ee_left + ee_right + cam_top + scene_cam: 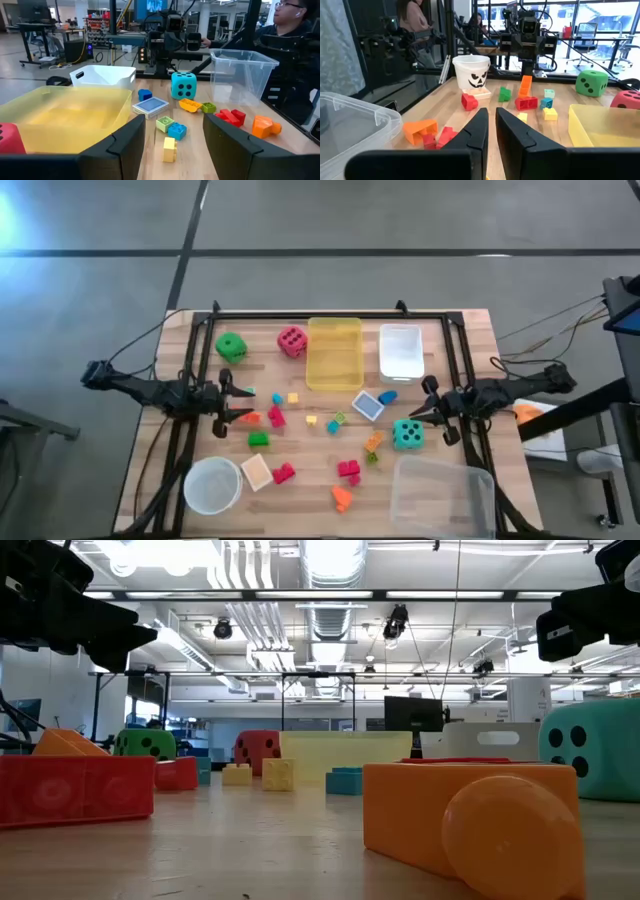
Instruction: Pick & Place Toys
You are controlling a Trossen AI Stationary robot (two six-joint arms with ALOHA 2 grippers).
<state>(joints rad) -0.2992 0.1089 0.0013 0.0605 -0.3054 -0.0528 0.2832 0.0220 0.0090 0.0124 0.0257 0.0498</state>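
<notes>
Small hard plastic toys (345, 470) lie scattered across the centre of the overhead frame; they look light, stiff and slippery, best pinched across flat opposite faces. The left gripper (240, 402) hovers at centre-left, fingers partly spread and empty. The right gripper (425, 409) hovers at centre-right, fingers nearly closed on nothing, beside the teal die (407, 434).

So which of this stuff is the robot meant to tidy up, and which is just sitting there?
For the job: green dice, red dice, teal dice, small coloured blocks.

Just lying about: yellow bin, white bin, clear bin, white bowl.
</notes>
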